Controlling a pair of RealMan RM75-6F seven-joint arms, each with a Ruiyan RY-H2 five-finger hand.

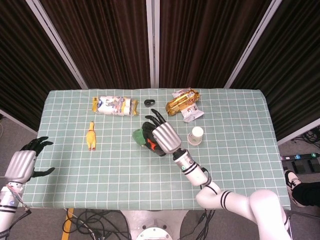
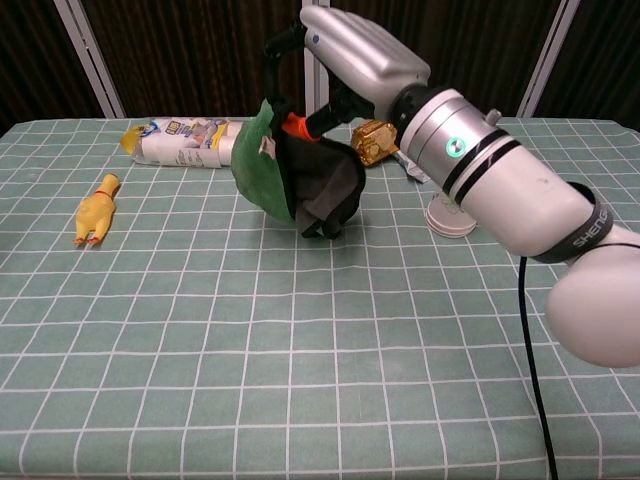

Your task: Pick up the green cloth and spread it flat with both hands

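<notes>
A: Green cloth point(image 2: 262, 165) status?
B: Off the bench point(image 2: 200, 330), bunched, dark side hanging. Right hand point(image 2: 350, 45) grips its top.
A: Left hand point(image 1: 22, 163)?
B: Off the bench's left edge, fingers apart, holding nothing. Rubber chicken point(image 1: 91, 136) lies well left of cloth.

Bright even overhead light, soft shadows, sharp

— What's carrying everything?

— A table point(image 1: 240, 165) under a green checked cover.

— And lying on it?

— Near the far edge, a white snack bag point(image 1: 114, 105), a small black ring point(image 1: 149, 103) and a golden packet point(image 1: 182, 100) beside a white wrapper point(image 1: 192, 114). A rubber chicken point(image 1: 91, 136) lies toward the left edge; a white cup point(image 1: 195, 135) stands right of centre.
</notes>
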